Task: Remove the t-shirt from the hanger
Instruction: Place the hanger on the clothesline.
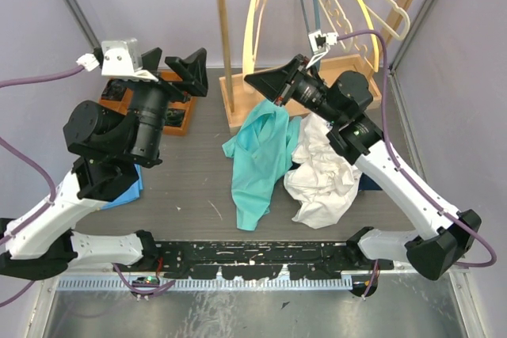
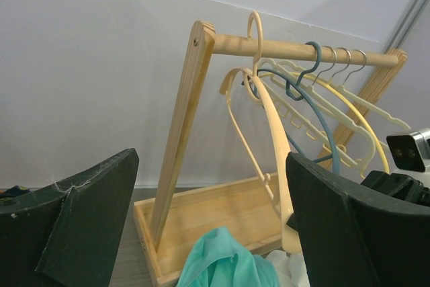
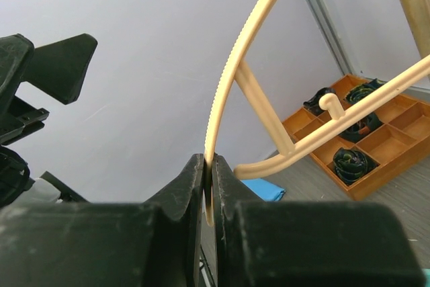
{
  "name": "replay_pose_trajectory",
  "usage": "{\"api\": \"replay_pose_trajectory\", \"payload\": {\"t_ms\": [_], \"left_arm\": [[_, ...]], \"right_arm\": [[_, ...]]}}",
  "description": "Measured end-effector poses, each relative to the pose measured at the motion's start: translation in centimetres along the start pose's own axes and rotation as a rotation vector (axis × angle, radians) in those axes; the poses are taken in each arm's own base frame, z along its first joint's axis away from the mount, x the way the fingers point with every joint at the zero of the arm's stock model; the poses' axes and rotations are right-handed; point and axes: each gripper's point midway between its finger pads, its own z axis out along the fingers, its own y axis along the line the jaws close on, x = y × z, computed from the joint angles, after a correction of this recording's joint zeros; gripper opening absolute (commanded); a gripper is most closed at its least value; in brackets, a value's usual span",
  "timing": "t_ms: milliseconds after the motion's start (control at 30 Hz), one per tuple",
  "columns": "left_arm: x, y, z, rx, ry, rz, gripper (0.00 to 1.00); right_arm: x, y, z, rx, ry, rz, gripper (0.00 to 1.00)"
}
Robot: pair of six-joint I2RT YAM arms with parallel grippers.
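A grey tabletop (image 1: 198, 187) lies under lavender walls, with bare room left of the crumpled teal t-shirt (image 1: 257, 160). The shirt is off the hanger, touching a white garment (image 1: 325, 176). Beyond, the right claw (image 3: 209, 166) pinches the cream hanger (image 3: 235, 72) by its tip. The left claw (image 1: 173, 65) is spread wide and empty, facing the wooden rack (image 1: 224, 29).

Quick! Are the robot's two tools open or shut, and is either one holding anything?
Left tool: open, holding nothing.
Right tool: shut on the cream hanger.
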Motion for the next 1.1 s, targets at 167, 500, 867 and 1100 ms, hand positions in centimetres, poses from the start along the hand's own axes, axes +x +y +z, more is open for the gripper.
{"api": "replay_pose_trajectory", "payload": {"t_ms": [167, 500, 867, 1100], "left_arm": [[-0.5, 0.5, -0.5, 0.004, -0.001, -0.02, 0.98], [0.1, 0.6, -0.8, 0.011, 0.026, -0.008, 0.98], [2.8, -0.9, -0.7, 0.064, 0.099, 0.03, 0.98], [4.5, -2.1, -1.3, 0.135, 0.158, 0.029, 0.98]], "right_arm": [[-0.5, -0.4, 0.6, -0.03, -0.004, 0.024, 0.01], [-0.9, -1.5, 1.0, -0.043, -0.013, 0.074, 0.01], [1.2, -2.7, -0.3, -0.009, 0.019, 0.114, 0.47], [-0.6, -0.6, -2.3, -0.006, -0.021, 0.067, 0.59]]}}
